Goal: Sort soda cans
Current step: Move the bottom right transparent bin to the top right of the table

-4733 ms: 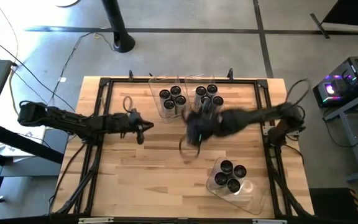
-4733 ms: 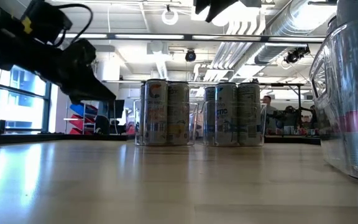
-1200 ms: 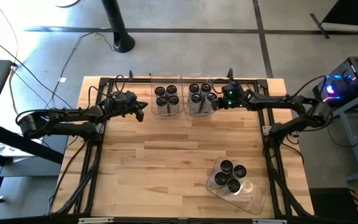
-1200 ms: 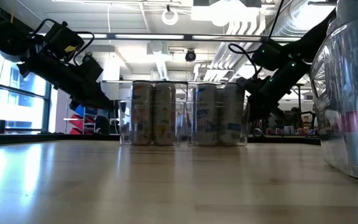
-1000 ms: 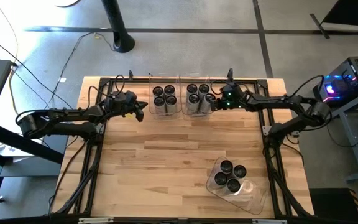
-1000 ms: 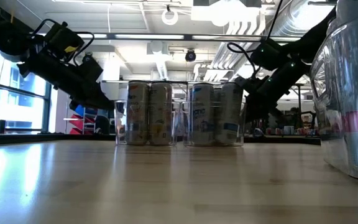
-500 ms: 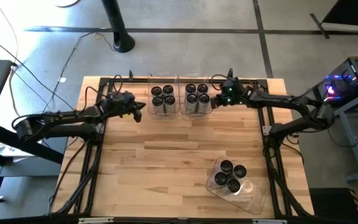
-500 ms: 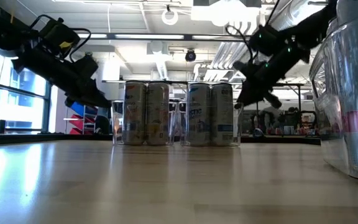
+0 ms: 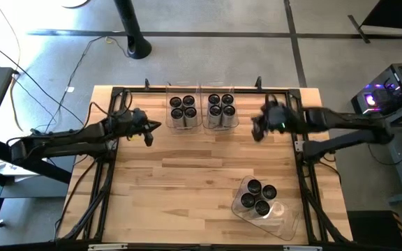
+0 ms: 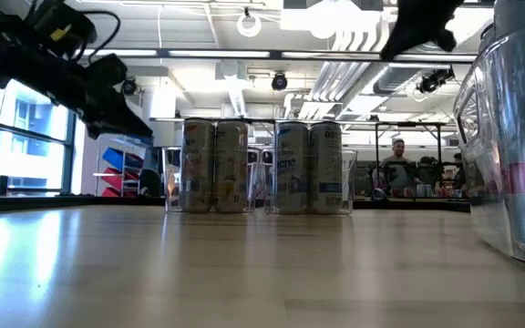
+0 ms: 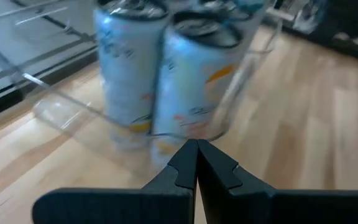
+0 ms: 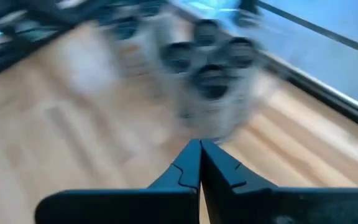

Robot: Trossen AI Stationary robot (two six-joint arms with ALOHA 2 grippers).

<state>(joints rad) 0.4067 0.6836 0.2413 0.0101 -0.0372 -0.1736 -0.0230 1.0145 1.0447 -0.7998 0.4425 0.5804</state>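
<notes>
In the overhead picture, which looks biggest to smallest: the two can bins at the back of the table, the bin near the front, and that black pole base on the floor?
1. Front bin, tilted, four cans.
2. Back left bin and back right bin: alike, no ranking between them.
3. Pole base, smallest, though it sits farther from the camera, on the floor.

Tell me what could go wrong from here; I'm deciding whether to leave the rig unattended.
1. The two clear bins of soda cans sit close to the table's far edge; another push that way might tip them off.
2. The left gripper, shut, sits just beside the left bin and could clip it when swinging.
3. The third bin lies near the front edge, askew; the right gripper could knock it.
</notes>
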